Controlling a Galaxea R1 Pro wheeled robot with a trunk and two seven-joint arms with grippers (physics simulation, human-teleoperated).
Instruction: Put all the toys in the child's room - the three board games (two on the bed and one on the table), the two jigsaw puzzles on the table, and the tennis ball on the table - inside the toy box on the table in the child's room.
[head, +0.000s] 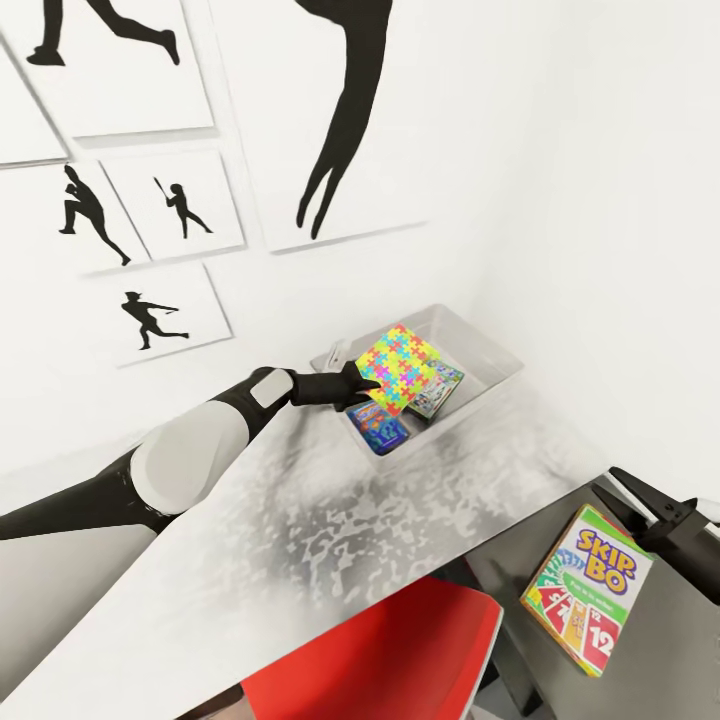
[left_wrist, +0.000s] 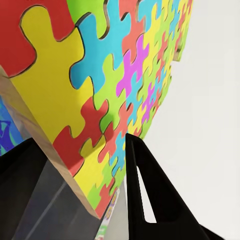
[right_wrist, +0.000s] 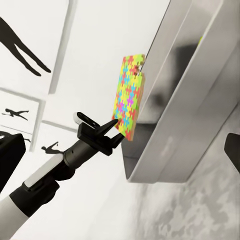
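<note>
Several black baseball-player silhouette posters (head: 170, 210) hang on the white wall above the long desk with its pale grey-white mottled top (head: 330, 530), which joins a lower dark grey side unit (head: 680, 650) at the robot's right. Near the desk's front edge shows the seat of a red-and-white chair (head: 400, 650). At the far end of the desk, against the wall, sits the shallow pale grey toy box (head: 490, 350). On the side unit lies the flat yellow-green "Skip-Bo" board game box (head: 585, 590) with red cards printed on it — well apart from the tray. The left gripper (head: 362, 385) is clamped on one edge of the square jigsaw puzzle box covered in bright interlocking pieces (head: 405, 368), holding it tilted over the tray, above a small blue game box (head: 380, 425) and a green-pink one (head: 440, 392) already lying inside. The right gripper (head: 625, 500) hangs just beside the Skip-Bo box; its jaws are parted.
</note>
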